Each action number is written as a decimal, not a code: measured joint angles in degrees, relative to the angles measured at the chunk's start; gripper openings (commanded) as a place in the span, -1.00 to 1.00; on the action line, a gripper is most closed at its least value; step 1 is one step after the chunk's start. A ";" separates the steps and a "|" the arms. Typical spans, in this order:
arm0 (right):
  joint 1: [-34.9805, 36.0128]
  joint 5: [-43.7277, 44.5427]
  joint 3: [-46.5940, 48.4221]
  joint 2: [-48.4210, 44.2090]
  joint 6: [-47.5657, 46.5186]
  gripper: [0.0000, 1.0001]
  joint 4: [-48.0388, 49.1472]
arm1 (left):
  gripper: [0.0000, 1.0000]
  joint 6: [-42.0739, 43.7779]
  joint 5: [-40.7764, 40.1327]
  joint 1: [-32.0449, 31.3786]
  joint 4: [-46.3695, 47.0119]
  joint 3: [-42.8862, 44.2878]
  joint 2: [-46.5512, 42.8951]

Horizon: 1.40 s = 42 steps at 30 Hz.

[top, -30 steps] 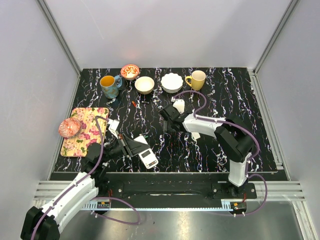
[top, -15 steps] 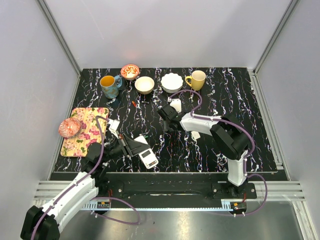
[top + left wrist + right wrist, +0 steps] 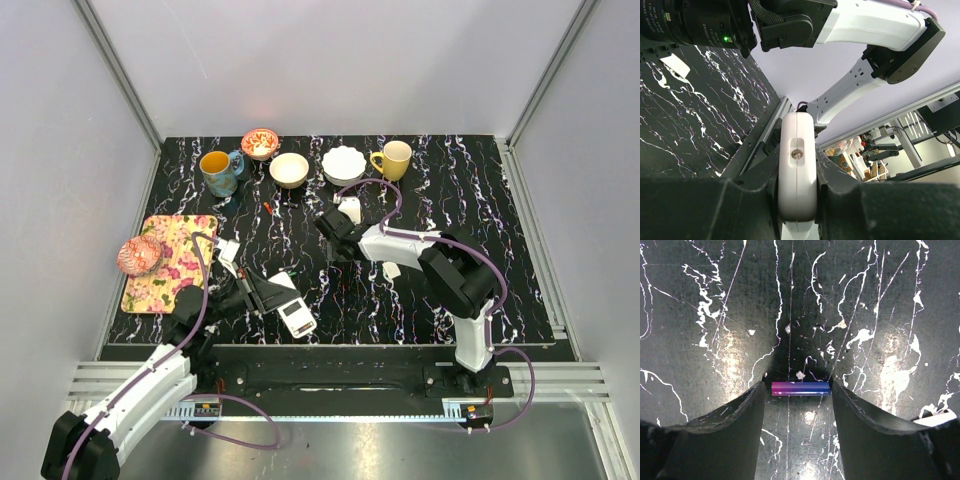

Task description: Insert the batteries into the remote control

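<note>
Black marbled worktop (image 3: 480,290), both arms over its near half. On your left side sits a floral board (image 3: 175,262) with a pink patterned bowl (image 3: 139,256) on its left edge. Along the far edge you have, left to right, a blue mug (image 3: 218,172), a red patterned bowl (image 3: 260,143), a cream bowl (image 3: 289,170), a white scalloped bowl (image 3: 343,165) and a yellow mug (image 3: 394,159). Your left gripper (image 3: 265,295) is near the front edge, left of centre, with its fingers (image 3: 840,200) closed tight on the remote control (image 3: 297,317). The remote sticks out past them toward the front edge. In the left wrist view its white body (image 3: 797,170) is pinched on both flat sides. I can't tell whether it touches the worktop. Your right gripper (image 3: 334,250) is mid-worktop, pointing down, and part open. The right wrist view shows its fingers (image 3: 730,430) straddling a purple-blue battery (image 3: 800,388) that lies flat on the worktop, crosswise between them. Each finger sits right at one end of the battery. I can't tell whether they're touching it or just off it, so no confirmed grip. A small white piece (image 3: 391,271) lies on the worktop just beside the right arm.
</note>
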 measured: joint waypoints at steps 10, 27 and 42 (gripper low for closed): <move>-0.09 -0.74 -0.44 0.00 0.04 0.07 1.27 | -1.00 0.00 0.00 0.00 0.00 -0.02 0.00; -0.50 -0.85 -6.64 -6.16 -0.33 -1.00 1.03 | -1.00 -0.44 -1.07 0.00 1.44 -0.02 2.75; 15.34 13.84 3.23 -33.55 -5.42 -1.00 -28.85 | -1.00 -7.65 -8.74 -3.85 13.90 5.79 27.58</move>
